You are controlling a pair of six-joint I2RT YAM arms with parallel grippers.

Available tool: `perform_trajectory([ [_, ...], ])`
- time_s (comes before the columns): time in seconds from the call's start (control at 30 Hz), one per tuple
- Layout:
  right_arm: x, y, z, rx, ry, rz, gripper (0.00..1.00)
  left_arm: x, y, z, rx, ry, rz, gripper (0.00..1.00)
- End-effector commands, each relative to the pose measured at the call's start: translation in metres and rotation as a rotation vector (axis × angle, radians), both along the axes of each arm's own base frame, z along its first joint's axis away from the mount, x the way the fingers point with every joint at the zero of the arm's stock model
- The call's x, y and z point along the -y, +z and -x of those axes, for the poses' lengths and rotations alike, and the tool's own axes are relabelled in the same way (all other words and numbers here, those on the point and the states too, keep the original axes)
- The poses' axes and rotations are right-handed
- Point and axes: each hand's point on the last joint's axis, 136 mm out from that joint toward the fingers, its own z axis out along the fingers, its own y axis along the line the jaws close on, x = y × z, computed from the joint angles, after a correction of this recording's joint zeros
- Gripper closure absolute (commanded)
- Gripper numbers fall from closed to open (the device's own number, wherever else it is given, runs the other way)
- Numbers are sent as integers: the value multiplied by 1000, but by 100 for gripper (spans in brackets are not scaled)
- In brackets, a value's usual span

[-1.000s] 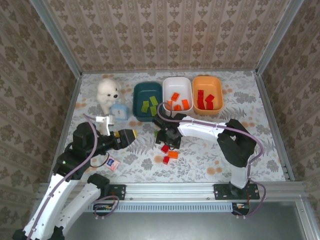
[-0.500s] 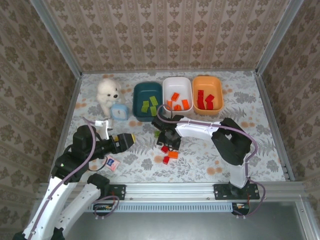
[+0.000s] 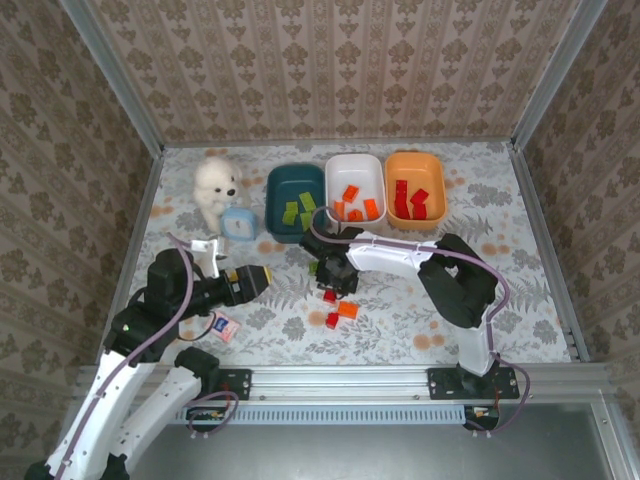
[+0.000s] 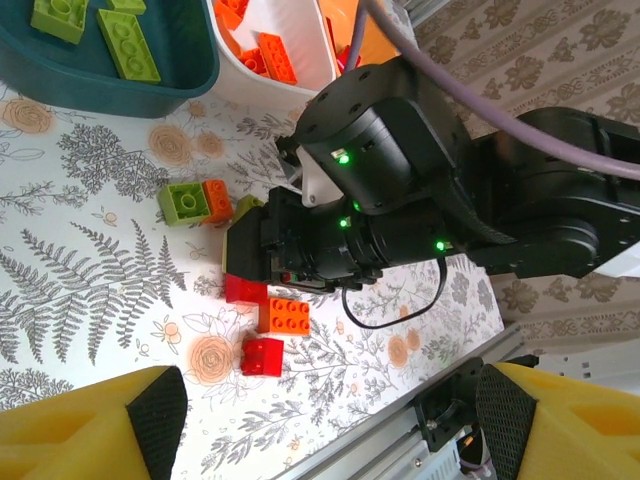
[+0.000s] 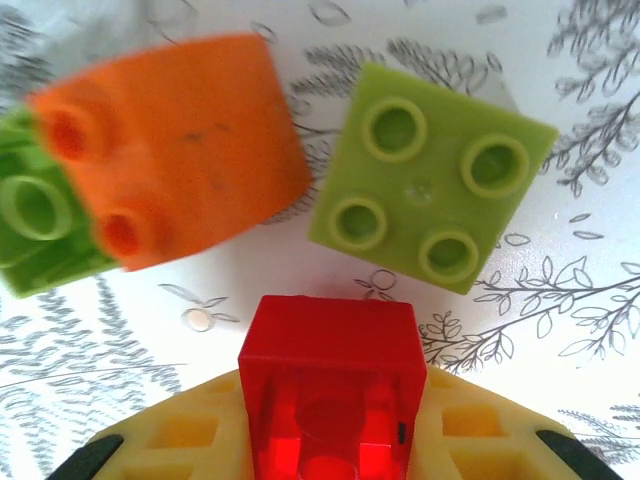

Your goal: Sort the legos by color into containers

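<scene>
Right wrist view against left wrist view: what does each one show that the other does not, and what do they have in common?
Right wrist view: close up, the right gripper shut on a red brick between its yellow fingers, and the four studs on the green square brick. Left wrist view: the teal tub holding green bricks, the white tub holding orange bricks, a loose orange brick and a second red brick, and the open left gripper. Both: the green square brick and the orange-and-green pair near it.

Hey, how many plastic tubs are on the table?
3, in a row at the far side: dark teal tub on the left, white tub in the middle, orange tub on the right. None looks hidden.
</scene>
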Motion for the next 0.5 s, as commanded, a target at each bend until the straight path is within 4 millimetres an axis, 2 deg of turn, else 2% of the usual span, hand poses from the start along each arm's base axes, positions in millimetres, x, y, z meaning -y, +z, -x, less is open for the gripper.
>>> perform_trajectory([
  [0.0, 4, 58, -15, 126, 54, -5, 76, 7, 10, -9, 29, -11, 25, 20],
  [0.1, 24, 95, -23, 191, 63, 4, 76, 18, 16, -22, 43, -26, 41, 19],
  [0.2, 63, 126, -43, 263, 39, 24, 76, 32, 20, -41, 46, -41, 48, 18],
  [0.27, 98, 141, -65, 303, 13, 57, 75, 46, 24, -56, 52, -71, 60, 17],
  [0.33, 130, 150, -89, 328, -22, 81, 75, 62, 28, -70, 61, -98, 58, 17],
  [0.47, 193, 149, -146, 354, -109, 139, 75, 97, 36, -97, 84, -156, 53, 17],
])
